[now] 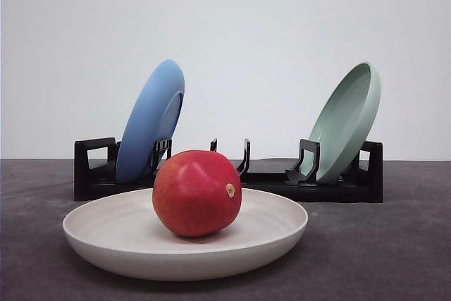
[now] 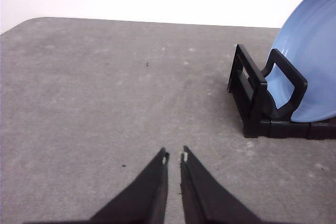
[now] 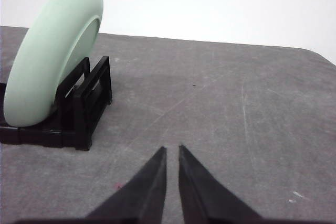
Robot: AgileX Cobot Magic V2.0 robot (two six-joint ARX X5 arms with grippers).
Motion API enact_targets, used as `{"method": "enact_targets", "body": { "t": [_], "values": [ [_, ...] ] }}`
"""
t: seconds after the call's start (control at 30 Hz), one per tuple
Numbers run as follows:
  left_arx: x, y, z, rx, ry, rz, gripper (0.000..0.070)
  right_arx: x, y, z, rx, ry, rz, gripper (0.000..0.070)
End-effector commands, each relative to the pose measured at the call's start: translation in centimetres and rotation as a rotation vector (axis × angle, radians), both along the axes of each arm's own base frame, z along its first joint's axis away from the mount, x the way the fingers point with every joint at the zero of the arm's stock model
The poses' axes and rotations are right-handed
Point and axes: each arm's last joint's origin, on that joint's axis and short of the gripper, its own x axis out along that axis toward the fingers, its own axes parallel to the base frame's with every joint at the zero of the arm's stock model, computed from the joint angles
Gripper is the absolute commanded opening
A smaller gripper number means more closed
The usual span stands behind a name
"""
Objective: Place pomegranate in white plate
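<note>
The glossy red pomegranate (image 1: 196, 192) rests inside the white plate (image 1: 99, 234), near its middle, with its tan stem nub facing right. The plate lies flat on the grey table at the front. My left gripper (image 2: 174, 156) is shut with nothing between its black fingers, hovering over bare table to the left of the rack's end. My right gripper (image 3: 172, 148) is likewise shut and empty, above bare table to the right of the rack's other end.
A black dish rack (image 1: 338, 185) stands behind the white plate. A blue plate (image 1: 149, 119) leans in its left end and a pale green plate (image 1: 347, 119) in its right end. The grey table (image 1: 394, 244) extends to both sides.
</note>
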Motion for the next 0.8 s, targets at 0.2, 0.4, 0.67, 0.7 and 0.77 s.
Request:
{"method": "enact_targets", "body": {
  "t": [0.2,0.4,0.67,0.7,0.77],
  "values": [
    [0.05,0.02,-0.37,0.014,0.011,0.001,0.0026,0.03,-0.01,-0.01,0.015,-0.007,-0.003,0.0038],
    [0.05,0.02,-0.37,0.014,0.011,0.001,0.0027,0.03,-0.02,-0.01,0.015,-0.007,-0.003,0.0038],
    [0.05,0.02,-0.37,0.014,0.011,0.001,0.0026,0.03,-0.01,-0.01,0.015,-0.007,-0.003,0.0038],
    [0.05,0.02,-0.37,0.014,0.011,0.001,0.0026,0.03,-0.01,-0.01,0.015,-0.007,-0.003,0.0038],
    [0.05,0.02,-0.37,0.014,0.011,0.001,0.0026,0.03,-0.01,-0.01,0.015,-0.007,-0.003,0.0038]
  ]
}}
